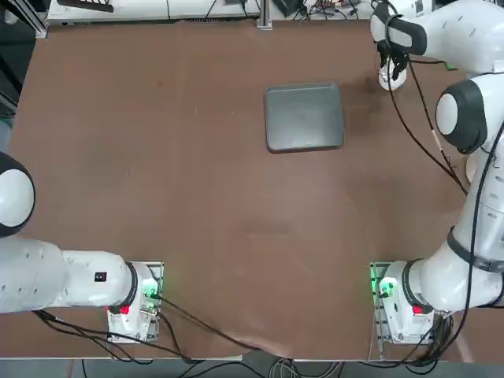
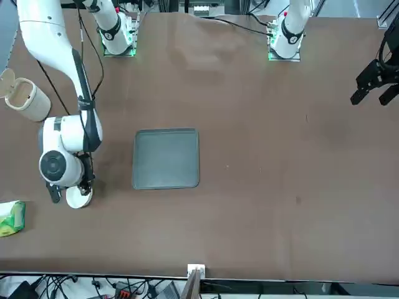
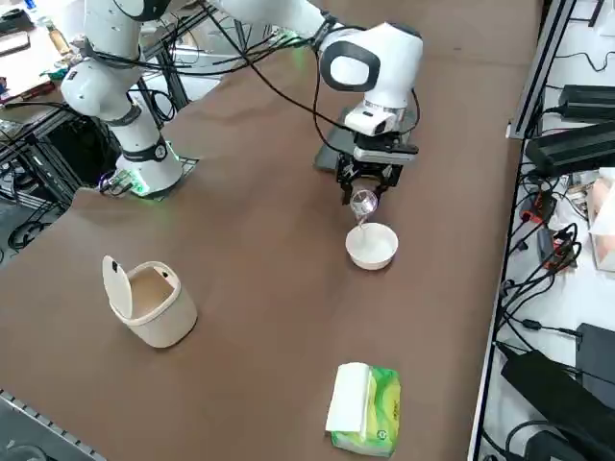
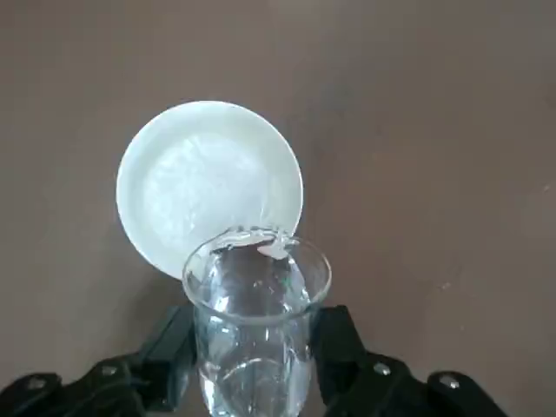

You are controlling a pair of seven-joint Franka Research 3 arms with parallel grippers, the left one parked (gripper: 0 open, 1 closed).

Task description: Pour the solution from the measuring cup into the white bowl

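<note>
Spout alignment governed my pour: the right gripper (image 4: 252, 365) pinched the tiny transparent glass measuring cup (image 4: 256, 321), tilted over the small round white bowl's (image 4: 208, 187) near rim at centre frame.

Right claw (image 4: 254, 369) clamped, tilted over

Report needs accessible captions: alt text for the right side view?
The right gripper holds the measuring cup tilted over the white bowl on a brown table. Nearer the camera stand a cream lidded container and a green tissue pack; a grey tray lies behind the arm.
</note>
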